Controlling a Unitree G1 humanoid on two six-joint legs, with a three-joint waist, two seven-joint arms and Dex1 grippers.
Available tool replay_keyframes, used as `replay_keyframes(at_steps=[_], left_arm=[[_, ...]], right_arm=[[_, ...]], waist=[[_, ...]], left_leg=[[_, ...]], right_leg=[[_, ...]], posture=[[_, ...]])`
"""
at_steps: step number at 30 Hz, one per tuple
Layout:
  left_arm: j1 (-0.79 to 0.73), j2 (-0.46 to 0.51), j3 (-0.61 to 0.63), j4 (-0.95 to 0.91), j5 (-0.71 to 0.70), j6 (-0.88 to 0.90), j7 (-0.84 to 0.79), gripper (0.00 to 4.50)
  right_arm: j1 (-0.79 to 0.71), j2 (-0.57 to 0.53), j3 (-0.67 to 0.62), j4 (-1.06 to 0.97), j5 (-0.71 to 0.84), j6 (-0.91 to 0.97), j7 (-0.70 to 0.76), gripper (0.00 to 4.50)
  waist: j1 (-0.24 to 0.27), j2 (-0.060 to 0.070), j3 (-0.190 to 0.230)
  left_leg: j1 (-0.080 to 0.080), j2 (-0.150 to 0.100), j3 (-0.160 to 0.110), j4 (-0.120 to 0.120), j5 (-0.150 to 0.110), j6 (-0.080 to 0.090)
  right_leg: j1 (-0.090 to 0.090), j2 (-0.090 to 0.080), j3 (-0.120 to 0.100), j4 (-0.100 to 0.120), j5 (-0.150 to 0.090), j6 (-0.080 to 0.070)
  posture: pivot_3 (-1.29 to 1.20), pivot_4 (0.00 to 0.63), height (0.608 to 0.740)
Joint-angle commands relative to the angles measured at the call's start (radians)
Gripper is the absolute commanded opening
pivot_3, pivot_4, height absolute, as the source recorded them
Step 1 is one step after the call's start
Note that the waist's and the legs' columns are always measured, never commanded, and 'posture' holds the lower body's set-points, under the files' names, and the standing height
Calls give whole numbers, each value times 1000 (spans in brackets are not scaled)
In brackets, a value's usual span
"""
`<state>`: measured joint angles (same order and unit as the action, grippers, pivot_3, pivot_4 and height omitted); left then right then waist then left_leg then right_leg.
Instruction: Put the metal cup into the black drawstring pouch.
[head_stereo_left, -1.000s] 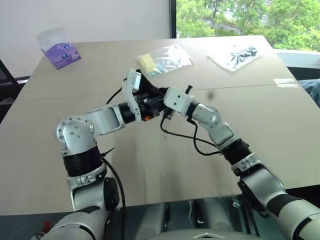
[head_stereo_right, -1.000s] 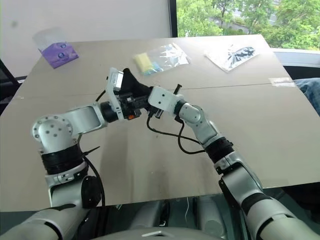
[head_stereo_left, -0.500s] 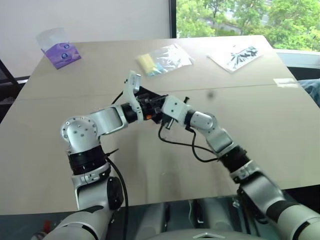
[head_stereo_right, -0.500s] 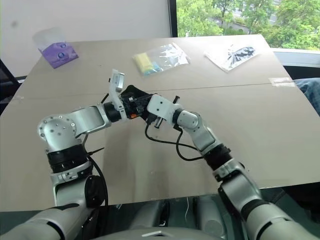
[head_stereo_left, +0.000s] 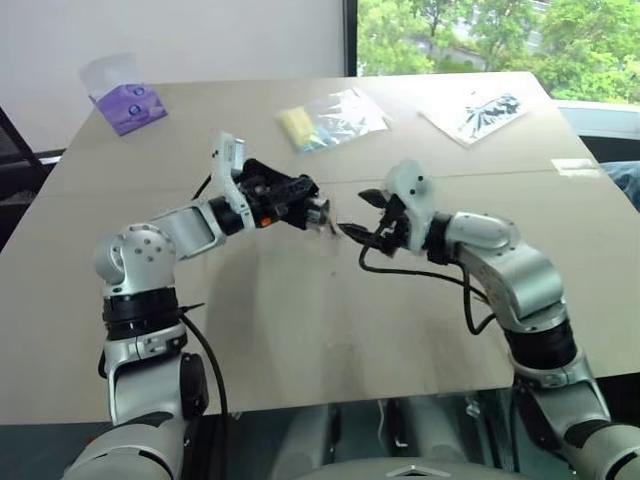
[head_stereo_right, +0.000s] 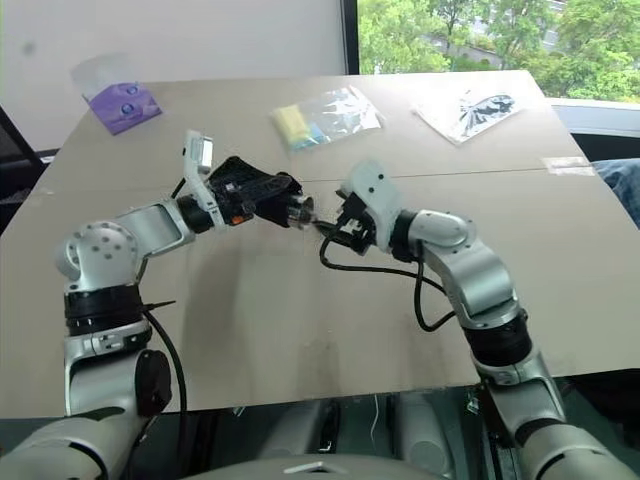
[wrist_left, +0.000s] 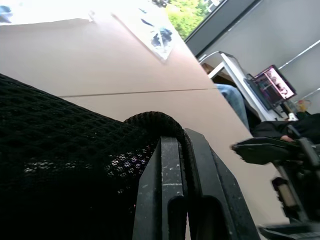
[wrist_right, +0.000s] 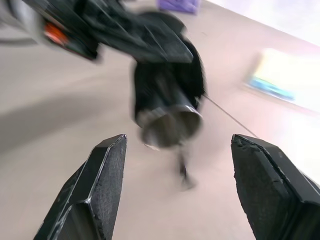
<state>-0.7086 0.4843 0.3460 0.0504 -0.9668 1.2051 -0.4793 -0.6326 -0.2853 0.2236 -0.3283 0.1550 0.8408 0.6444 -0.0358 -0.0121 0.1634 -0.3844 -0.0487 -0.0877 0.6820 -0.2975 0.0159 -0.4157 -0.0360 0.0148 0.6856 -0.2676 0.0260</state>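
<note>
Purple packet (head_stereo_left: 127, 104): lies at the far left corner of the surface (head_stereo_left: 300, 320).
Left gripper (head_stereo_left: 308, 208): raised above the surface, fingers clenched on the fabric of the black drawstring pouch (head_stereo_right: 245, 180).
Black drawstring pouch: held in the air; mouth faces the right gripper.
Metal cup (wrist_right: 169, 125): sits in the pouch mouth, its silver end protruding.
Right gripper (head_stereo_left: 362, 218): just beside the cup, apart from it; fingers released, spread wide, holding nothing.
Clear bags (head_stereo_left: 330, 117): lie along the far edge of the surface.
</note>
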Motion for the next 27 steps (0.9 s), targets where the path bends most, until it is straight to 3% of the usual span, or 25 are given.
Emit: replay_keyframes(at_steps=[1,9,21,24,27], left_arm=[[-41,-13,44,-18,-59,13,12,0],[-51,-14,43,-47,-94,42,45,0],[-27,-8,34,-117,-131,80,69,0],[-22,-7,33,-127,-138,85,73,0],[-19,-3,34,-129,-143,85,76,0]], right_arm=[[-6,11,-3,-11,6,4,-36,3352],[14,45,12,13,-25,-82,-126,3352],[-67,79,58,154,-68,-219,-131,3352],[-86,84,59,185,-80,-249,-131,2659],[-92,82,58,186,-79,-259,-121,1144]], waist=[[0,0,0],[-2,0,0],[-5,0,0],[-4,0,0],[-4,0,0]], left_leg=[[0,0,0,0,0,0],[-1,0,0,0,0,0],[-1,0,0,-1,0,0],[-1,0,0,-1,0,0],[-1,0,0,-1,0,0]], right_leg=[[0,0,0,0,0,0],[-1,0,0,0,0,0],[-1,0,0,0,0,0],[-1,0,0,0,0,0],[-1,0,0,0,0,0]], posture=[[0,150,740],[0,150,740],[0,150,740],[0,150,740],[0,150,740]])
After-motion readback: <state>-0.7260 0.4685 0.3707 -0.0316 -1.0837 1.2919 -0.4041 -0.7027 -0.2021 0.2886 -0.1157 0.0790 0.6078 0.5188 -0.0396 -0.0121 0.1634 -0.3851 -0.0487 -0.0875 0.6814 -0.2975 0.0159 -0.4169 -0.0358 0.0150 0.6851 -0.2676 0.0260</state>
